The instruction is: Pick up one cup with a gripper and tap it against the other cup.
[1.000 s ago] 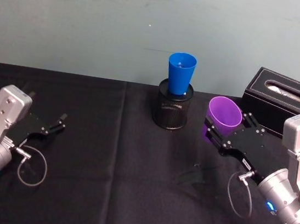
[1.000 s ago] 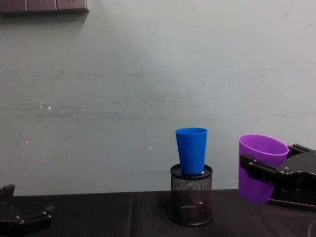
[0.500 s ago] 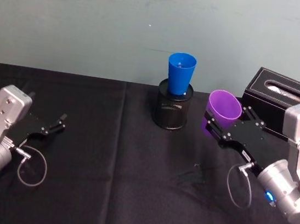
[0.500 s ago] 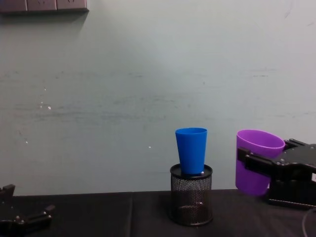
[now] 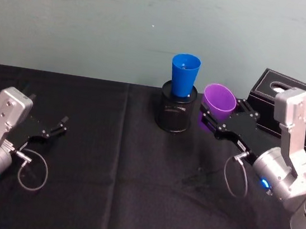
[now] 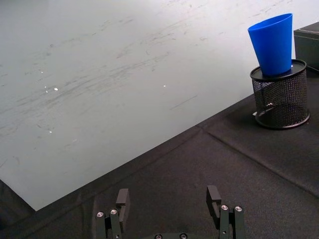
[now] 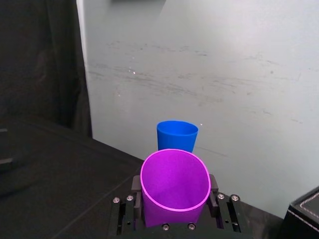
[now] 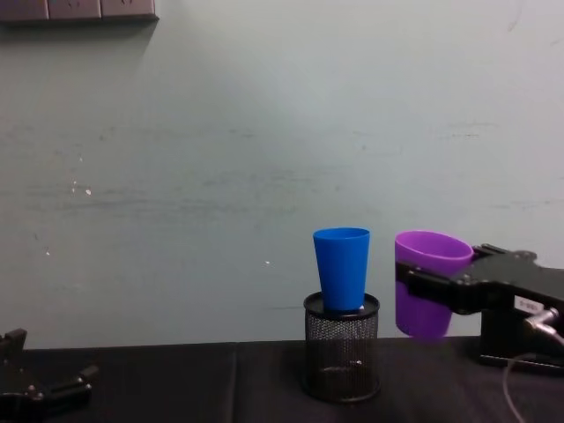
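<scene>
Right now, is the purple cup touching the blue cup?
No, the chest view shows a gap between the purple cup and the blue cup.

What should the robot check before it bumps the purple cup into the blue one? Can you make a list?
1. Purple cup clamped in the right gripper: ok.
2. Purple cup lifted off the table: ok.
3. Blue cup upright on the mesh pen holder: ok.
4. Cups at a similar height: ok, rims nearly level.
5. Cups touching: not ok, a small gap shows between them.
6. Left gripper out of the way: ok, open, low at the left.
</scene>
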{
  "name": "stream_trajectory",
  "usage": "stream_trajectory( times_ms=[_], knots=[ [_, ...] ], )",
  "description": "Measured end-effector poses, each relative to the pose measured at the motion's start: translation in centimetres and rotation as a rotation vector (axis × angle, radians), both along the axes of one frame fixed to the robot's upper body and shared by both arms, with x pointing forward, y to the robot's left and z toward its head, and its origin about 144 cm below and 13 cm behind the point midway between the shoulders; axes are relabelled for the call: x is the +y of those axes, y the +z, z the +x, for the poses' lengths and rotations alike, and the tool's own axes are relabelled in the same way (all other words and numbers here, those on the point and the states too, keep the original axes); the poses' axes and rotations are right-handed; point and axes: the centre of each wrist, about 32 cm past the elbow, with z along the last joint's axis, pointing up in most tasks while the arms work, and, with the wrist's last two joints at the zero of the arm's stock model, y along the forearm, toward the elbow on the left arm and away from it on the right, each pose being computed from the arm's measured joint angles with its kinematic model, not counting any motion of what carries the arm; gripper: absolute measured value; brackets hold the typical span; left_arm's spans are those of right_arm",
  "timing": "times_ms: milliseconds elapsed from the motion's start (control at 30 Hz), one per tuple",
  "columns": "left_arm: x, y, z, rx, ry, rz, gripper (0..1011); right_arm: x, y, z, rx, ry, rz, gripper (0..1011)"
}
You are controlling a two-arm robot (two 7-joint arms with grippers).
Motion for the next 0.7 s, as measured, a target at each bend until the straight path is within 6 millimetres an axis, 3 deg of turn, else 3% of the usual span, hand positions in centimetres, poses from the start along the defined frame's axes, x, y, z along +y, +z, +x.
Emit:
stream_trajectory(
  times_ms=[700],
  knots=[
    [0.0, 0.0, 0.0, 0.0, 0.0, 0.0, 1011, 1.1, 1.2, 3.4, 0.031, 0.005, 0.002, 746]
  ],
)
